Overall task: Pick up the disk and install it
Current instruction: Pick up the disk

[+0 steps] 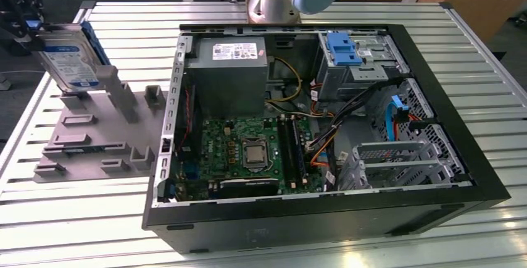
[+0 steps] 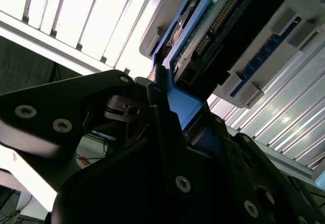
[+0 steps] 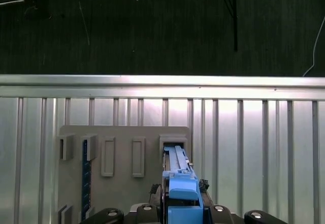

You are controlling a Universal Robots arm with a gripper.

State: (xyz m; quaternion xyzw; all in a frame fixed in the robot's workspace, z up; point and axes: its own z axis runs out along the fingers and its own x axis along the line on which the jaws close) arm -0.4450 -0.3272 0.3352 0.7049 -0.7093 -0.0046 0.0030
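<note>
Gripper point(image 1: 34, 32) is clamped tight on the blue frame of the disk point(image 1: 70, 63), grabbing it by the top edge. The disk stands on edge at the grey slotted rack point(image 1: 82, 135) on the exterior view's left, beside the open PC case point(image 1: 329, 221). Can't tell if it's clear of its slot.

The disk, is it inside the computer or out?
Out. The disk stands on edge at the grey rack, beside the open computer case, with the claw clamped on it.
</note>
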